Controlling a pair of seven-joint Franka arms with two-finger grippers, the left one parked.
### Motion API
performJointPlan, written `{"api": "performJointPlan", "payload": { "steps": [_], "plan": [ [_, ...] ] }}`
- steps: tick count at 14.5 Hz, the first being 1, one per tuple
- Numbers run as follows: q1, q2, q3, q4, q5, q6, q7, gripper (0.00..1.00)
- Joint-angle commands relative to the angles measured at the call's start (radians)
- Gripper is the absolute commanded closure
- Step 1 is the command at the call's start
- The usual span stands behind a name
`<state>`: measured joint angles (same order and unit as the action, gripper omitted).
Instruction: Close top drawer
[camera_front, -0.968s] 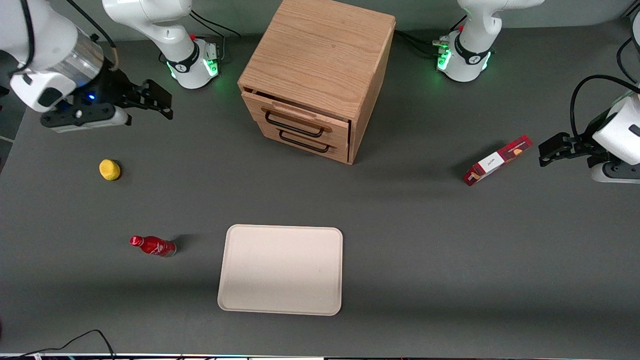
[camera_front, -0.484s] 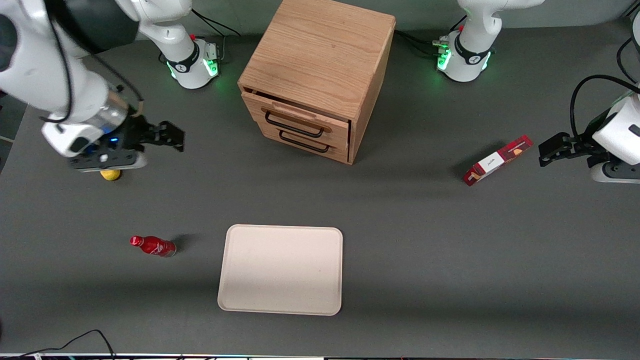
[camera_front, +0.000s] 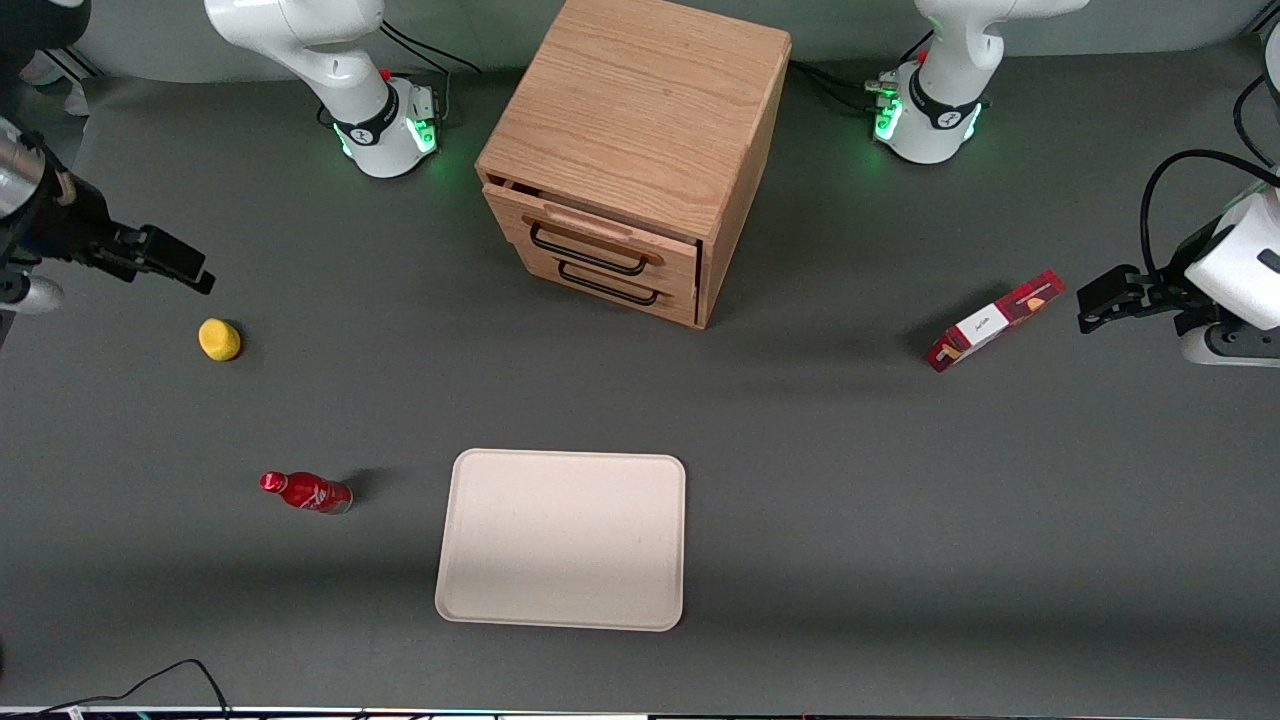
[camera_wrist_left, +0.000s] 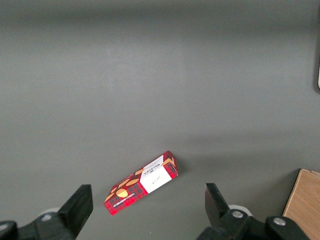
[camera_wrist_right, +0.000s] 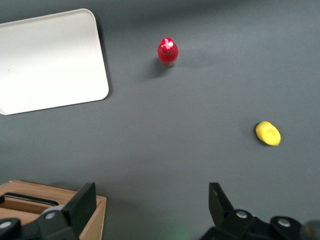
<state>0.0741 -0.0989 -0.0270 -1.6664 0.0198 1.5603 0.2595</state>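
Fingers of the gripper (camera_front: 165, 262) are spread wide with nothing between them, high over the working arm's end of the table (camera_front: 850, 480), off to the side of a yellow lump (camera_front: 219, 339). Well apart, the top drawer (camera_front: 598, 243) juts slightly from the cabinet (camera_front: 640, 120).

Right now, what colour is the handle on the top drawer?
Black, on the light oak top drawer; clearest in the front view. The gripper hangs far away.
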Motion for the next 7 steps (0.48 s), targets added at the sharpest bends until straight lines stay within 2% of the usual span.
{"api": "performJointPlan", "payload": {
  "steps": [1,2,3,7],
  "plan": [
    [0.003,-0.128,-0.001,-0.113,-0.047,0.003,-0.025,0.00],
    [0.000,-0.136,-0.004,-0.115,-0.088,-0.008,-0.081,0.00],
    [-0.002,-0.136,-0.005,-0.113,-0.098,-0.025,-0.110,0.00],
    [0.001,-0.124,-0.030,-0.095,-0.098,-0.031,-0.117,0.00]
  ]
}}
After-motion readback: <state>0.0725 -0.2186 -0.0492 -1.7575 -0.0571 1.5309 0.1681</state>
